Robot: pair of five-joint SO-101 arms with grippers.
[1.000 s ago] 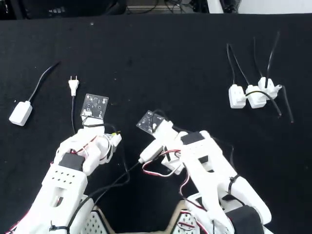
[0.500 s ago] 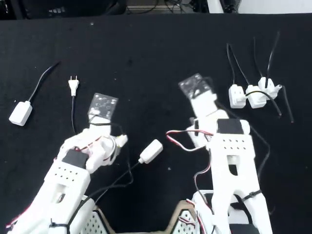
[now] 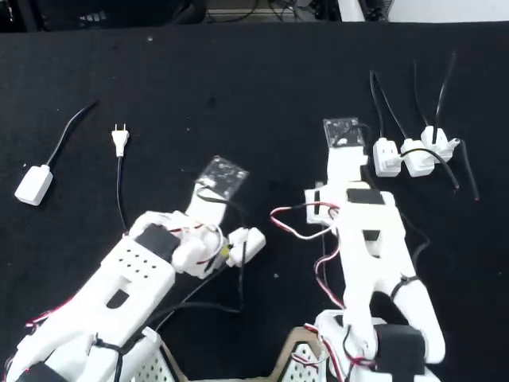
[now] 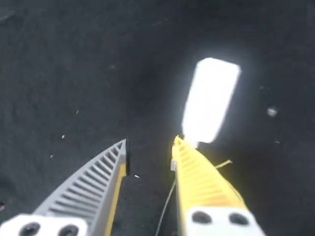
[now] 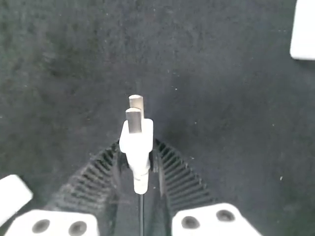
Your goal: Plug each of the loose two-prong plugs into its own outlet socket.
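My right pincer (image 5: 138,147) is clamped on a white two-prong plug (image 5: 135,130), gripping its body from both sides with the prongs sticking out ahead, clear of the black worktop (image 3: 238,72). In the high view that arm stands right of centre, its tip just beside the group of white sockets (image 3: 413,155) in the upper right of the frame. My left pincer (image 4: 149,142) stands apart with nothing between its jaws, low over a lone white socket (image 3: 248,241) that lies at lower centre. The yellow jaw is touching or just beside one end of it; I cannot tell which. Another loose plug (image 3: 119,140) lies in the upper left, with a cabled socket (image 3: 32,185) at the left edge.

I judge this the carrying step: the plug is in hand but not yet seated. Next I need to line the prongs up square with a socket's holes and push straight in, with that socket held steady so it does not slide. Which socket is free I cannot tell from here
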